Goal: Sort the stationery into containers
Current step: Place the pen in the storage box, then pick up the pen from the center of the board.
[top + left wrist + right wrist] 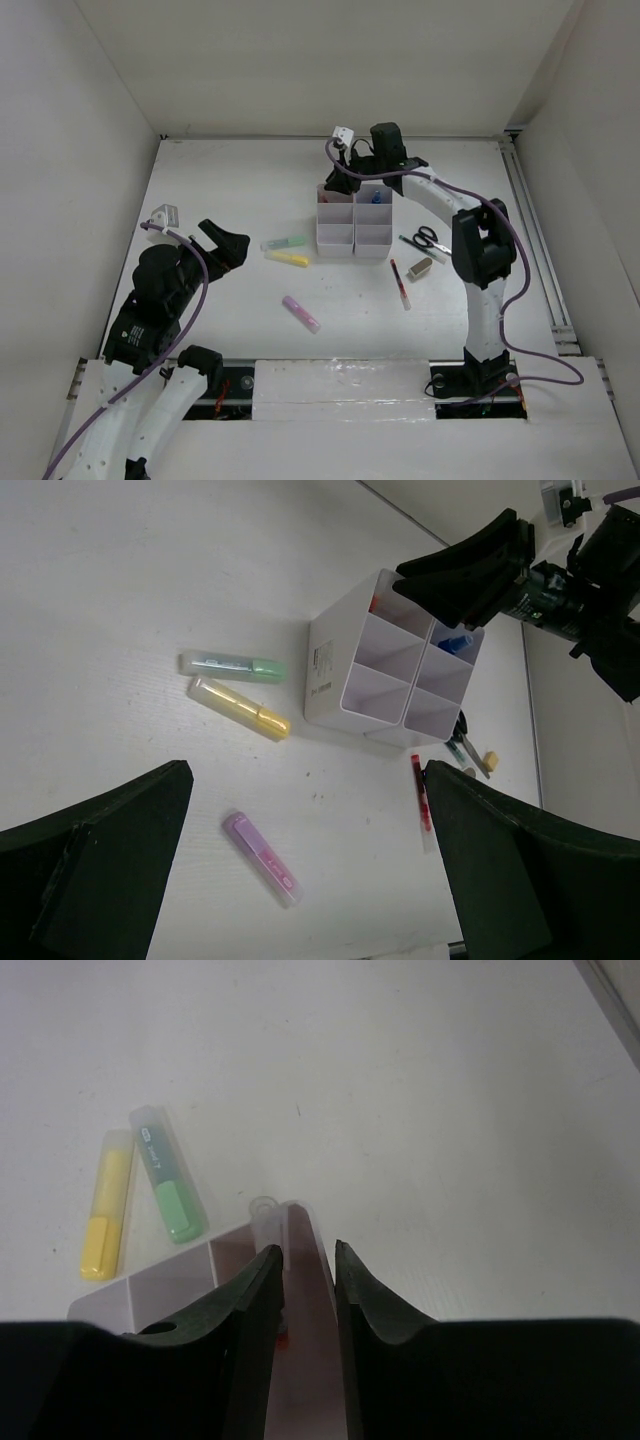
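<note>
Left tool (228, 238): fingers fully apart, holding nothing, hovering over the near-left part of the worktop (230, 180). Loose items on the worktop, nearest first: pink highlighter (301, 314); thin red pen (400, 283); beige eraser (420, 267) just right of the pen; yellow highlighter (288, 258); green highlighter (287, 242) just beyond the yellow one; black-handled scissors (428, 240). The two highlighters lie just left of the white six-compartment tray (335, 240); the scissors, the eraser and the pen lie to its right. Inside the tray, a blue piece (453, 641) sits in the far-right compartment. Right tool (307, 1252): positioned above the tray's far-left corner, fingers narrowly apart, with the tray wall visible through the gap. A clear-capped item (265, 1212) with a red part lower down stands in that corner compartment, right at the fingertips — contact with them cannot be determined.
</note>
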